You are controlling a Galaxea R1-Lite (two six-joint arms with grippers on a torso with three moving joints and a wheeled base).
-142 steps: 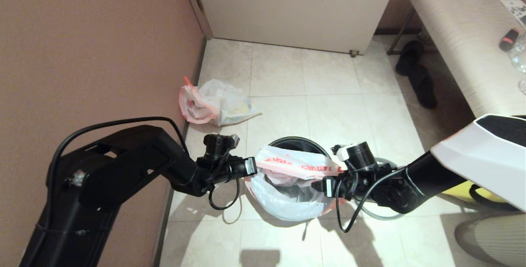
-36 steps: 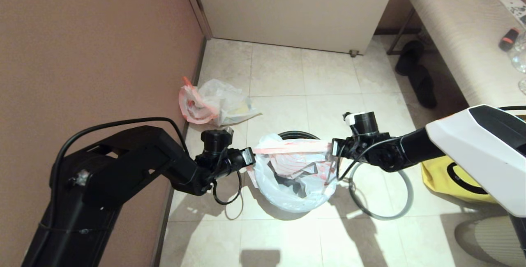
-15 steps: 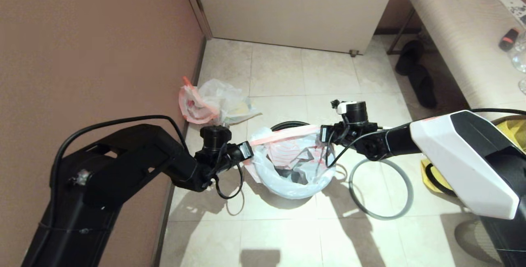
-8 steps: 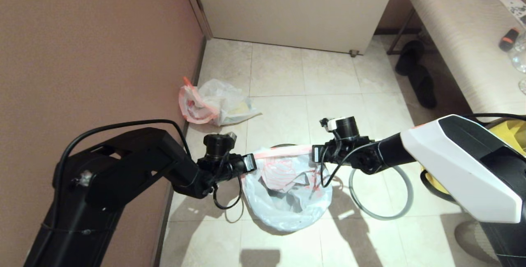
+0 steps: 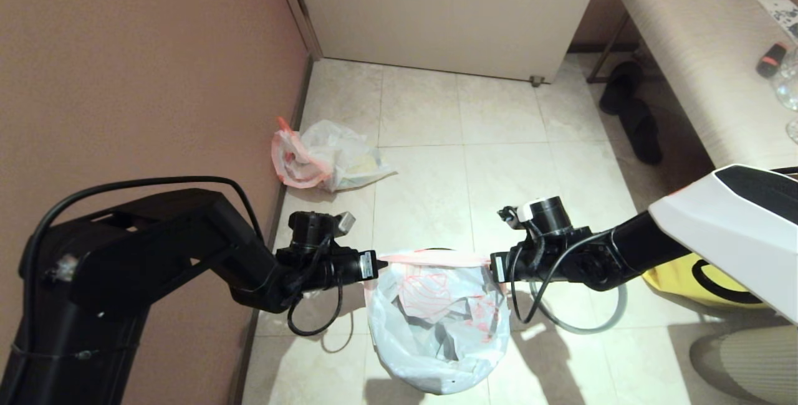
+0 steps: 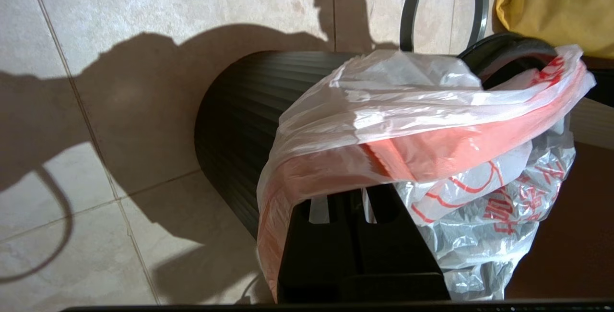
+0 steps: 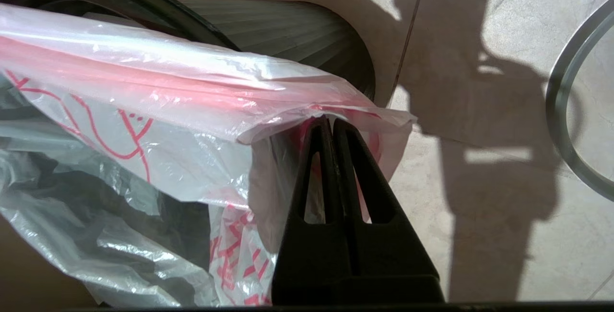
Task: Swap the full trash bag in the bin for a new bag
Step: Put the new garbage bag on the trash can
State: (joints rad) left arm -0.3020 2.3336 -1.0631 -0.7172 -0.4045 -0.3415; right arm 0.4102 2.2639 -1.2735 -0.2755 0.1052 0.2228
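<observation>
Left claw (image 5: 381,262) and right claw (image 5: 487,266) facing inward, both clamped closed, forearms level

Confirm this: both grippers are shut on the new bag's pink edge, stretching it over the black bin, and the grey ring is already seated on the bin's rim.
Not quite. The grey ring is not on the bin; the head view shows it lying on the floor beside it. The rest holds: the left gripper and right gripper are shut on the new bag, stretching it over the bin.

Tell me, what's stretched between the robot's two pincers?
The new bag's pink-red top edge, pulled taut from the left pincer to the right pincer, above the bin. The head view shows it best.
</observation>
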